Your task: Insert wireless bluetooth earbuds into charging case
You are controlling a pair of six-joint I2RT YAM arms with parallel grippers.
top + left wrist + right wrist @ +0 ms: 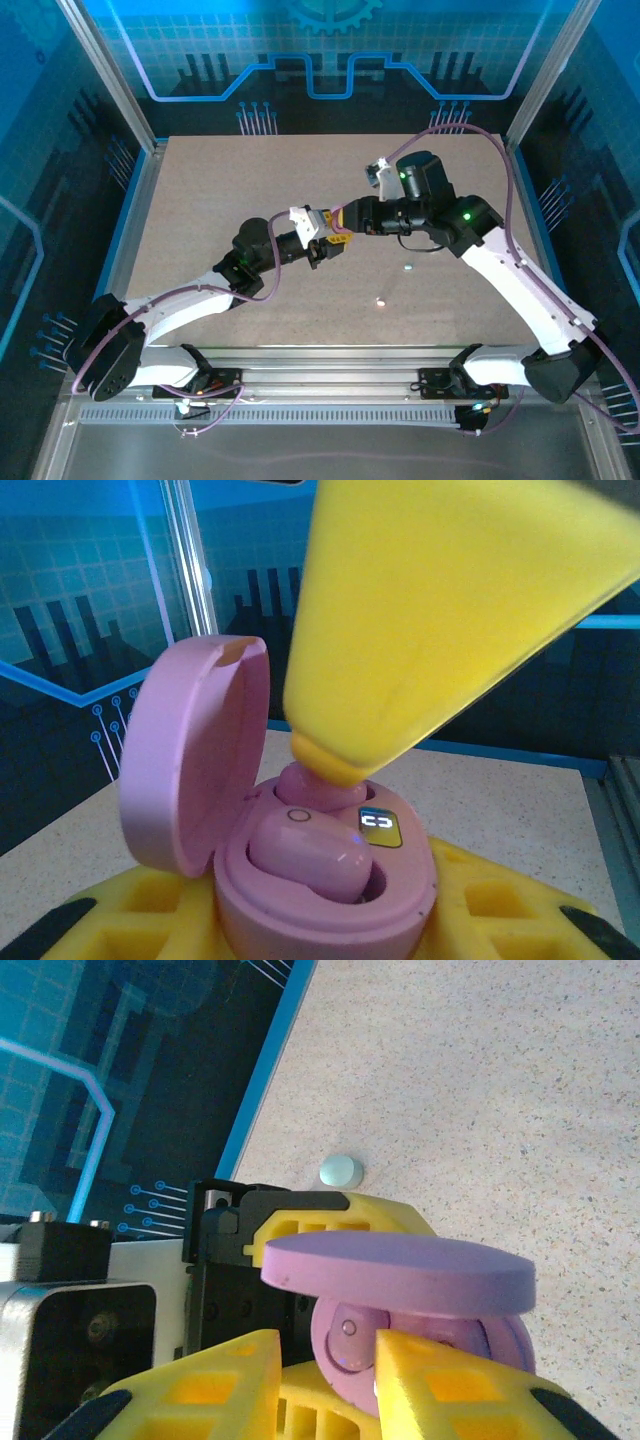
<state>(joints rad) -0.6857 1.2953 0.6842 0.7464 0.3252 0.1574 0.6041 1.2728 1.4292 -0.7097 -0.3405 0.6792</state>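
Two earbuds [310, 858] in one case [185, 770], two loose nubs [381, 301]

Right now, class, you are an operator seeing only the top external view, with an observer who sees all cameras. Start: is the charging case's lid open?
Observer: Yes. In the left wrist view the pink charging case, held in the left jaws, has its lid swung up.
Operator: Any earbud seated?
Observer: One pink earbud lies in the near well.
Operator: And the second?
Observer: The second earbud sits at the far well, a yellow fingertip of the right arm on top of it.
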